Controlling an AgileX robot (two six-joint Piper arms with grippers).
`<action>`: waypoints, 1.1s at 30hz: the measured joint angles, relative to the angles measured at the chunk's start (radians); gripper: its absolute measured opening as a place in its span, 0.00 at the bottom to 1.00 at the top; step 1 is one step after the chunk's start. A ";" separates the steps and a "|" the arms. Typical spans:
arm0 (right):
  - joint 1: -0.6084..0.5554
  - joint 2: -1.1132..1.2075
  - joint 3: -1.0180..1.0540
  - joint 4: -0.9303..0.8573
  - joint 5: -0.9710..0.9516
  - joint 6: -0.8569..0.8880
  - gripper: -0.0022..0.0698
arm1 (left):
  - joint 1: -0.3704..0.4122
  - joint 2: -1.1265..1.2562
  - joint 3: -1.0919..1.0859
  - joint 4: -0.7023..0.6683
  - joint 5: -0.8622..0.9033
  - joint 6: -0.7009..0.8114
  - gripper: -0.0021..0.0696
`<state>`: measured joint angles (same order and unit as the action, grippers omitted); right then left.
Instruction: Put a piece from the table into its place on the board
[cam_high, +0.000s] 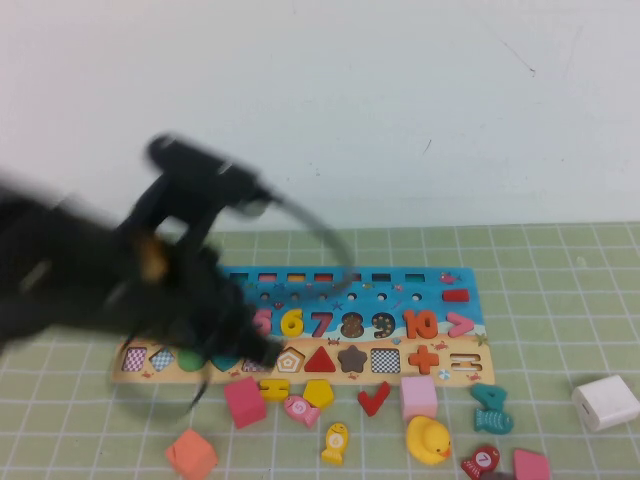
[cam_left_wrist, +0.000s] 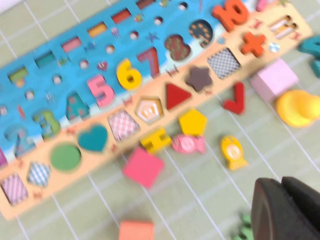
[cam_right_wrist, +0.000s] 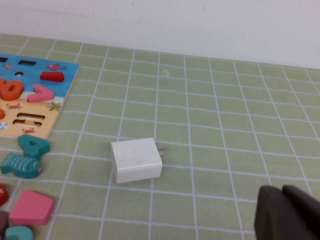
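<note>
The yellow numeral "6" (cam_high: 291, 322) lies in its slot among the numbers on the board (cam_high: 420, 282), between the pink 5 and the red 7. It also shows in the left wrist view (cam_left_wrist: 129, 74), seated in the board (cam_left_wrist: 55, 95). My left arm is a blurred dark shape over the board's left part, with the left gripper (cam_high: 262, 352) near the shape strip. In the left wrist view the left gripper (cam_left_wrist: 282, 187) is shut and empty above the green grid table (cam_high: 560, 330). My right gripper (cam_right_wrist: 282, 192) is shut and empty over bare table, out of the high view.
Loose pieces lie in front of the board: magenta block (cam_high: 244, 402), orange block (cam_high: 191, 455), red check (cam_high: 373, 400), pink cube (cam_high: 419, 397), yellow fish (cam_high: 335, 443), yellow duck (cam_high: 428, 440), teal pieces (cam_high: 491, 408). A white charger (cam_high: 606, 402) sits at the right.
</note>
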<state>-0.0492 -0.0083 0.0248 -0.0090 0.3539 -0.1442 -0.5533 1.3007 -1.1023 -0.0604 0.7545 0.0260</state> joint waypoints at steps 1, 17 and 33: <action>0.000 0.000 0.000 0.000 0.000 0.000 0.03 | -0.004 -0.047 0.046 -0.002 -0.014 -0.012 0.03; 0.000 0.000 0.000 0.000 0.000 0.000 0.03 | -0.005 -0.571 0.368 -0.055 0.057 -0.055 0.03; 0.000 0.000 0.000 0.000 0.000 0.000 0.03 | -0.005 -0.826 0.450 0.111 0.315 -0.121 0.03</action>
<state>-0.0492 -0.0083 0.0248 -0.0090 0.3539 -0.1442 -0.5587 0.4743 -0.6524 0.0504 1.0692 -0.0954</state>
